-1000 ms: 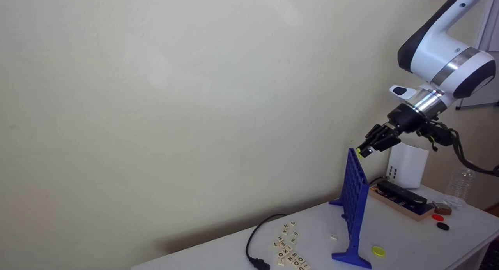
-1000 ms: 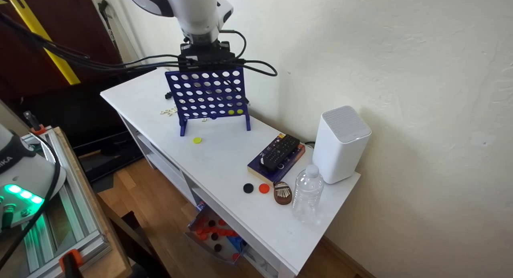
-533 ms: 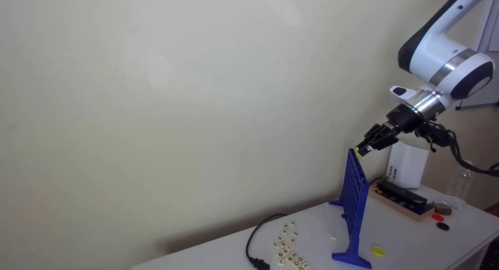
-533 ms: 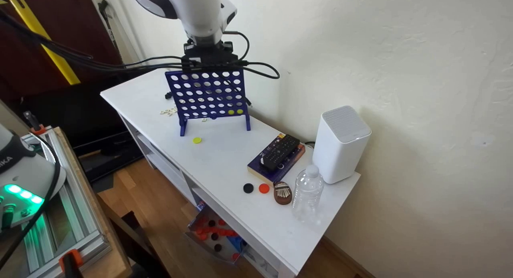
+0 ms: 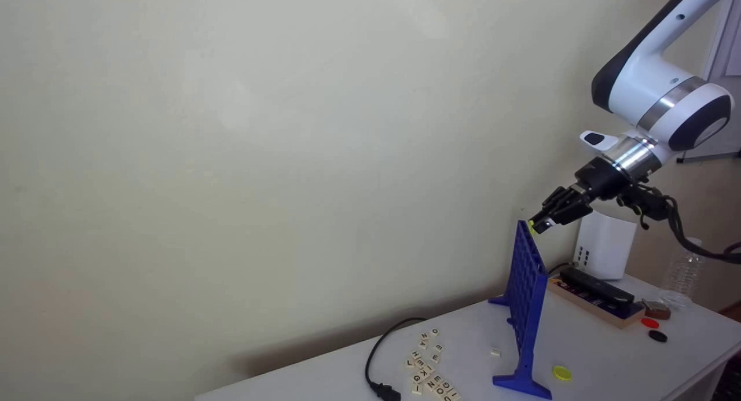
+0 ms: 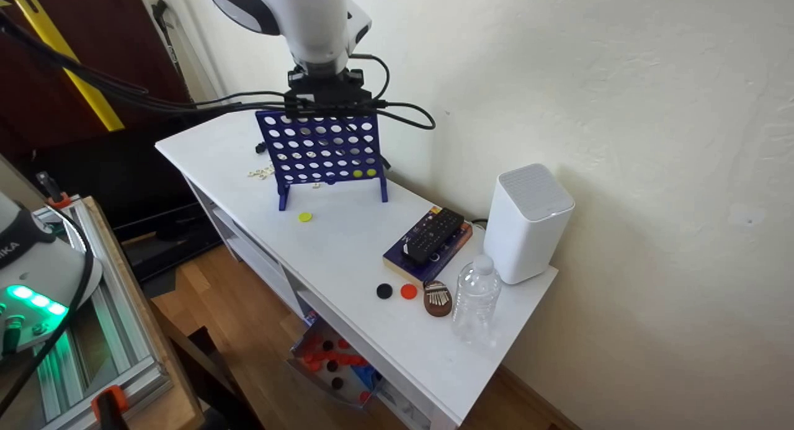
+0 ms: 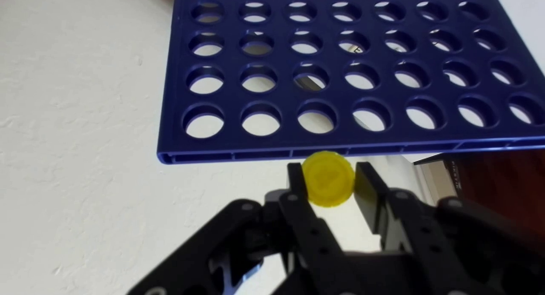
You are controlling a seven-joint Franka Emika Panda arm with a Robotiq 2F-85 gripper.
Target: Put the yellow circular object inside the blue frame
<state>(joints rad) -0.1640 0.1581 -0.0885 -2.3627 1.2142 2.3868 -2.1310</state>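
The blue frame (image 5: 525, 297) stands upright on the white table; it shows also in an exterior view (image 6: 321, 147) and the wrist view (image 7: 332, 90). My gripper (image 7: 330, 174) is shut on a yellow disc (image 7: 328, 181), held by its edges between the fingertips. The disc overlaps the slotted top edge of the frame in the wrist view, near the third slot from the left; I cannot tell whether it touches. In an exterior view the gripper (image 5: 540, 223) is at the frame's top far end. Another yellow disc (image 6: 305, 217) lies on the table. Two yellow discs (image 6: 365, 173) sit in the frame's bottom row.
A book with a black remote (image 6: 434, 234), a white box-shaped device (image 6: 528, 225), a clear bottle (image 6: 477, 296), a thumb piano (image 6: 438, 298), and black and red discs (image 6: 409, 291) share the table (image 6: 347, 256). Letter tiles (image 5: 428, 369) and a cable lie beyond the frame. A wall is close by.
The arm has shifted slightly right and down in an exterior view. The held disc has stayed at the frame's top edge, and the frame has not moved.
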